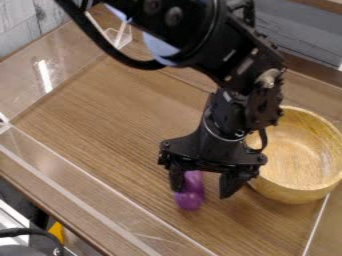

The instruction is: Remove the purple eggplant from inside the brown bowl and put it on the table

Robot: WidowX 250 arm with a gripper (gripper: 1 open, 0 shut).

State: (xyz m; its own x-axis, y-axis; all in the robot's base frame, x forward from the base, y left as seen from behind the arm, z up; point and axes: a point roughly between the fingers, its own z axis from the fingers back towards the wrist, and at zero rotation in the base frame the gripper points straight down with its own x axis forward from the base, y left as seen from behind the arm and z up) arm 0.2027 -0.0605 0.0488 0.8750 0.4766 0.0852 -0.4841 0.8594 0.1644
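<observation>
The eggplant [191, 194] is seen lying on the counter [94, 130] beneath the spread gripper [209, 183], where a finger could nudge it rolling.

**Colours on the tabletop**

The small glossy purple toy eggplant [191, 196] lies on the brown wood-grain tabletop [94, 130]. The round light tan wooden bowl [305, 150] shows faint grain. The black metal gripper [210, 184] is uniformly dark.

Bowl [301, 150] part-hidden behind arm
</observation>
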